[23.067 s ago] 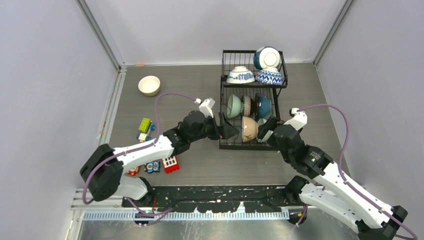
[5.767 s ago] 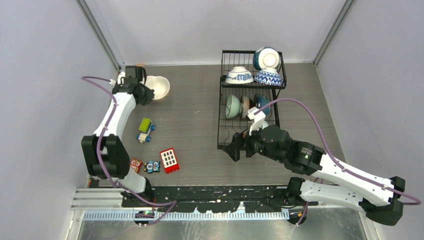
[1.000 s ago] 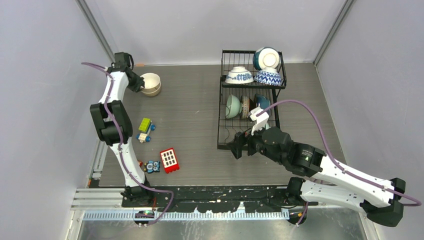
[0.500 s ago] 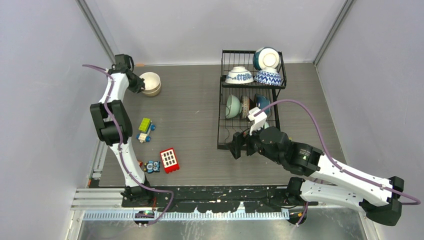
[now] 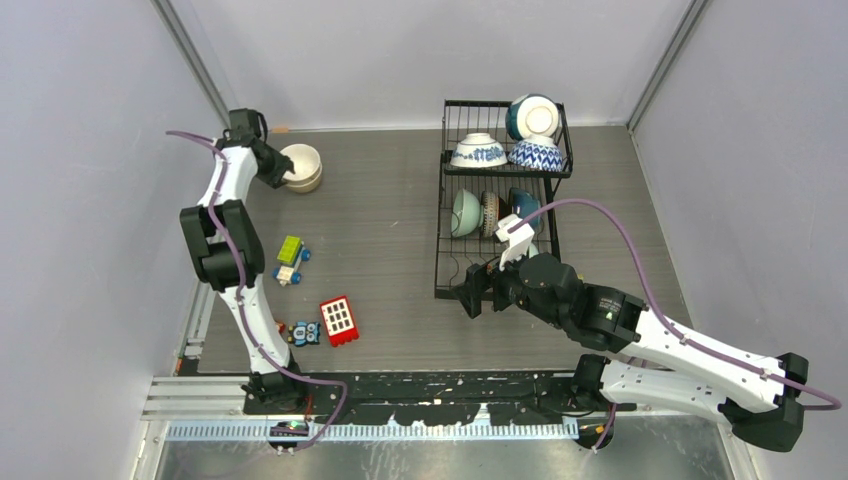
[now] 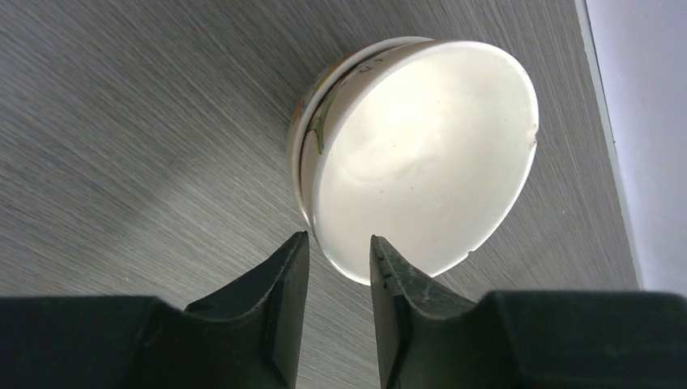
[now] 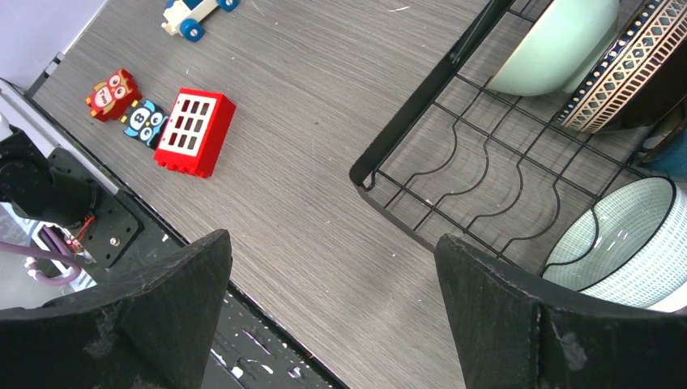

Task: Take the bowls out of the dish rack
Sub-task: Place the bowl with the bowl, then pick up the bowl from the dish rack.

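Two cream bowls (image 5: 302, 167) sit stacked on the table at the far left. In the left wrist view the top cream bowl (image 6: 421, 154) rests in the lower one (image 6: 304, 138). My left gripper (image 6: 340, 243) straddles its near rim, jaws slightly apart, one finger outside and one inside. The black dish rack (image 5: 441, 240) holds blue-and-white bowls (image 5: 479, 151) and a teal bowl (image 5: 533, 114) in its upper basket. A pale green bowl (image 7: 559, 44), a brown patterned bowl (image 7: 628, 73) and a striped pale bowl (image 7: 624, 243) stand in the lower slots. My right gripper (image 7: 330, 243) is wide open and empty by the rack's front-left corner.
A red block (image 5: 339, 320), owl blocks (image 5: 305, 333) and a yellow-green toy car (image 5: 290, 258) lie on the left half of the table. Walls close in on the left, back and right. The black base rail runs along the near edge.
Over the last second my left gripper has moved slightly and begun to open. Before that, my left arm carried a cream bowl from the rack onto the other cream bowl, and my right arm swung to the rack's front.
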Robot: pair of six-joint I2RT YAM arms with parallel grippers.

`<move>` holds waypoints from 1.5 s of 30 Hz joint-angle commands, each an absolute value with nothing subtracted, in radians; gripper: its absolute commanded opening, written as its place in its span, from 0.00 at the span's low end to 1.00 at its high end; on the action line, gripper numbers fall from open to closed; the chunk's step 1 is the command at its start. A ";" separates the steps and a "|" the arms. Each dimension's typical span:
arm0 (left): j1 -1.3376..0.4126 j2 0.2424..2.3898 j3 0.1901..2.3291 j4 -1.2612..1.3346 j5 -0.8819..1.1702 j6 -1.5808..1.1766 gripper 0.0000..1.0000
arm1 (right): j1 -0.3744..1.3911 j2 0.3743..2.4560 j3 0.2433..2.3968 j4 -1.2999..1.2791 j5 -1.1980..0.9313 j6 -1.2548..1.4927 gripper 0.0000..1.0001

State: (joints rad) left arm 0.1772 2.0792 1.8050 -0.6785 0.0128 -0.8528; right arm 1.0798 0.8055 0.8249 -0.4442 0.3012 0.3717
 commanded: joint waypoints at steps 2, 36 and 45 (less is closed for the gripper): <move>0.180 2.001 1.814 -0.624 0.015 -0.828 0.40 | 1.081 0.797 0.870 -0.422 0.305 0.367 0.99; -0.193 1.229 1.122 -0.347 -0.183 -0.599 0.72 | 1.079 0.837 0.952 -0.333 0.374 0.354 1.00; -0.592 0.884 0.924 -0.485 -0.368 -0.497 0.75 | 1.080 0.983 1.011 -0.276 0.445 0.498 1.00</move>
